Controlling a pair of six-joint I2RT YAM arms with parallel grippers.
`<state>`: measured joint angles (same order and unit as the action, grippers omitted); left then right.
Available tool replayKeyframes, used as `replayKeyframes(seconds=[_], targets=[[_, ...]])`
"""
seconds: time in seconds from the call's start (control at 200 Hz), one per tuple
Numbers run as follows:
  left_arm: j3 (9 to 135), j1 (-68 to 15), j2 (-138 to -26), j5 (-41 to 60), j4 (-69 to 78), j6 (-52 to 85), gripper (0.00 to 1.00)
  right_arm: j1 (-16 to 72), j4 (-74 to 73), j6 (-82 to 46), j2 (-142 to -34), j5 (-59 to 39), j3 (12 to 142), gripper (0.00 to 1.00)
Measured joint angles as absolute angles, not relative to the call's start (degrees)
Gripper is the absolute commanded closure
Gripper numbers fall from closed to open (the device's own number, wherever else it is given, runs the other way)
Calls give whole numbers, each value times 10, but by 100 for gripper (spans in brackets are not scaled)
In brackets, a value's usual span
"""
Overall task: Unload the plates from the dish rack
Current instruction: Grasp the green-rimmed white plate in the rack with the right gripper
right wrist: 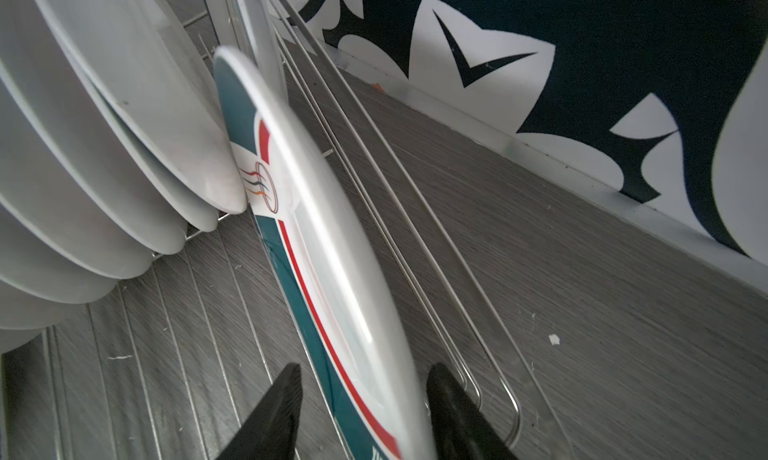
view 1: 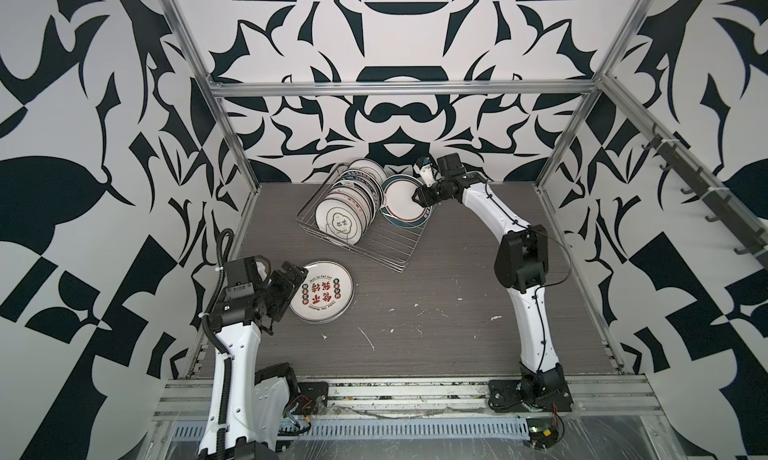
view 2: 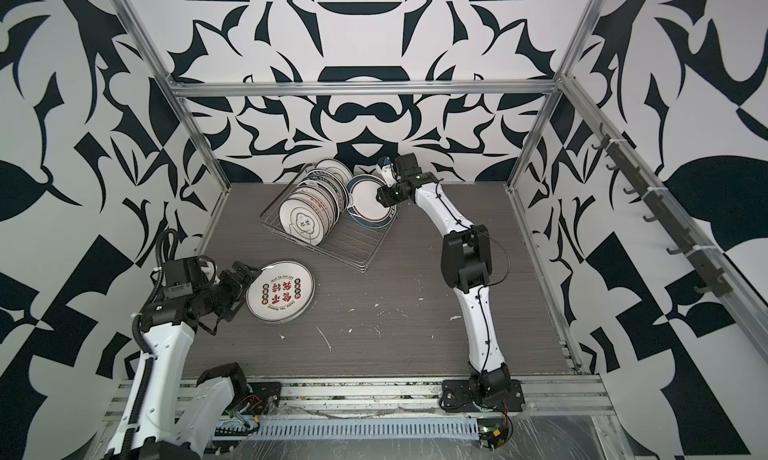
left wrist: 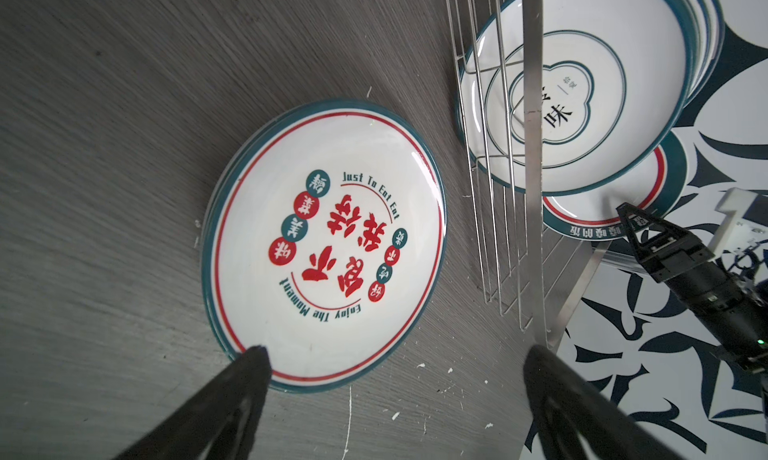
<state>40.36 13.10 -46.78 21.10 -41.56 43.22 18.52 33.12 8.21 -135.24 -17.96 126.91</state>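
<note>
The table (view 1: 457,312) is carrying the dish rack (view 1: 374,246) near its back edge, with upright plates (view 1: 338,221) standing inside. The right gripper (view 1: 417,198) is straddling the end plate (view 1: 399,204); it is not yet clamped. The left gripper (view 1: 286,289) is gaping wide and empty beside the stacked plates (view 1: 322,292) near the left edge.

Black-and-white patterned walls (view 1: 386,30) close me in on three sides, covered in bold leaf-like swirls. A bare aluminium frame (view 1: 399,89) runs along their edges. I work over a grey wood-grain tabletop (view 1: 457,312) flecked with white scuffs (view 1: 368,338). A dark rail of hooks (view 1: 708,188) runs along the wall on my right. A slotted grey duct (view 1: 395,431) lies along the front edge. The light is even and soft.
</note>
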Motion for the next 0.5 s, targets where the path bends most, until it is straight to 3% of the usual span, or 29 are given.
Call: replayKeyframes(seconds=[0.245,0.5], targets=[[401,131,-468,222,-409,434,1,176,332,89,-1370,-200,1269,78],[397,131,-467,225,-399,434,1,173,338,118,-1366,-219,1269,91]])
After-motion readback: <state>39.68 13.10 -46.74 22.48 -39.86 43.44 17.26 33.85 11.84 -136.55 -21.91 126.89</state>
